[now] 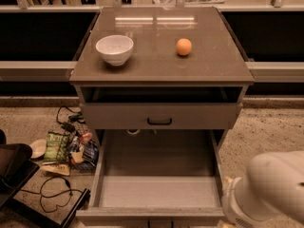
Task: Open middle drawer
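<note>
The middle drawer (159, 191) is standing pulled far out of the desk (161, 65), showing its plain grey tray. Above it, the upper drawer (159, 115) with a black bar handle is sitting closed. A white bowl (114, 49) and an orange (184, 47) are resting well apart on the desk. The robot's white arm (268, 189) is filling the lower right corner, just beside the drawer's front right corner. The gripper is lying at the bottom edge of the frame, and I cannot tell how its jaws are standing.
</note>
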### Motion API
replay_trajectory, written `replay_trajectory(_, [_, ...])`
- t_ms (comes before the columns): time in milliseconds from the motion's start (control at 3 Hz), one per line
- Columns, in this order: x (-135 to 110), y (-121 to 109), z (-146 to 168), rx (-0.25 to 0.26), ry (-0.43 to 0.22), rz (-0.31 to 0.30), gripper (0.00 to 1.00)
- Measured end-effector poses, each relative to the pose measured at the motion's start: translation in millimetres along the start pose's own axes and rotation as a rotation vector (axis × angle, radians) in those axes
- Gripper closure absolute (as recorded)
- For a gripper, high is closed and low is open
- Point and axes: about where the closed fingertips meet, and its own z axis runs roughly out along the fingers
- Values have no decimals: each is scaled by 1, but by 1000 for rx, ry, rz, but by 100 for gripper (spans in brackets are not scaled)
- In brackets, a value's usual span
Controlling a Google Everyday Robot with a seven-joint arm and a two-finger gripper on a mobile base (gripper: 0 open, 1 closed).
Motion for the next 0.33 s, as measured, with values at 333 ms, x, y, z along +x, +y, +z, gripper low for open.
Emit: replay_trajectory(333, [-23,4,-118,100,-55,-45,0])
